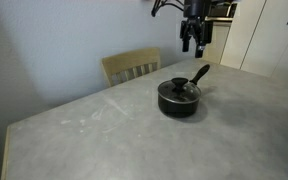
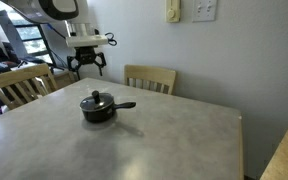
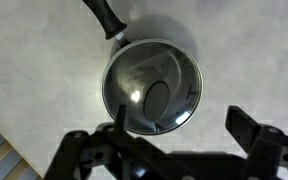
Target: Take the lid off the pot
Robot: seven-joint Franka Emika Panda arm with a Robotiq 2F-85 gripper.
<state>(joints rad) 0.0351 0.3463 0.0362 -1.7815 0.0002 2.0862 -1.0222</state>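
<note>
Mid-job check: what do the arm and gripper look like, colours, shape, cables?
The gripper is black, with two angular, jointed fingers. Above it sits a white boxy wrist block. The arm is white and rounded, with a dark circular joint cap. A thin dark cable seems to loop beside the wrist. No markings are legible.
</note>
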